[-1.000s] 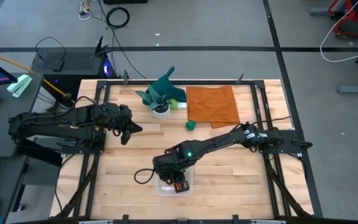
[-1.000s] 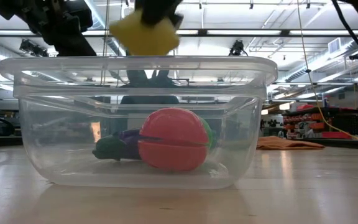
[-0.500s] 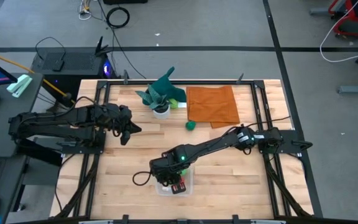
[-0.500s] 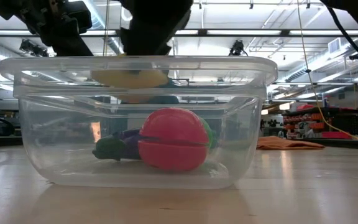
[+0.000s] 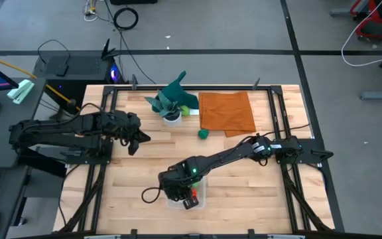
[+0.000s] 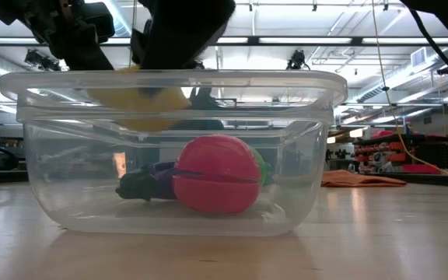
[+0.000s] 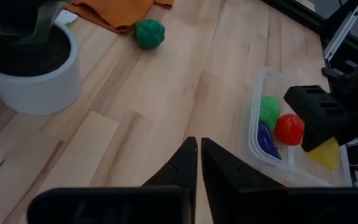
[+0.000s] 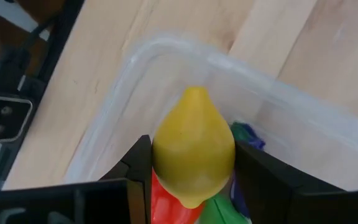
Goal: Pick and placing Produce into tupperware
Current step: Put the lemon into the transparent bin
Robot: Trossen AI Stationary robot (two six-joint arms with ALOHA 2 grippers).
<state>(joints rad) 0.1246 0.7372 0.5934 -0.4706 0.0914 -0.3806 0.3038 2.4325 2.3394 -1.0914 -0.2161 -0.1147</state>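
Clear tupperware [image 5: 186, 196], lower centre of the tabletop [image 5: 244, 186]: holds red [image 6: 215, 174], light green [image 7: 268, 111] and purple [image 7: 265, 138] produce. Right gripper [image 8: 193, 163] fingers grasp the yellow lemon [image 8: 193, 151] just inside its rim, unreleased. Dark green piece [image 5: 203, 133] remains beside the orange cloth [image 5: 227, 111]; left gripper [image 7: 199, 163] idle, fingers clenched empty

Closed left claw [image 7: 197, 155], white pot [image 7: 33, 81], dark green produce [image 7: 150, 33], tupperware [image 7: 257, 134]

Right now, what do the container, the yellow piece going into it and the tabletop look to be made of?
The tupperware: clear, glossy plastic; its contents show through its walls. The yellow produce, held by the right gripper: smooth, matte, probably moulded plastic or rubber. The table: light wood planks with visible grain and seams, lightly sheened.
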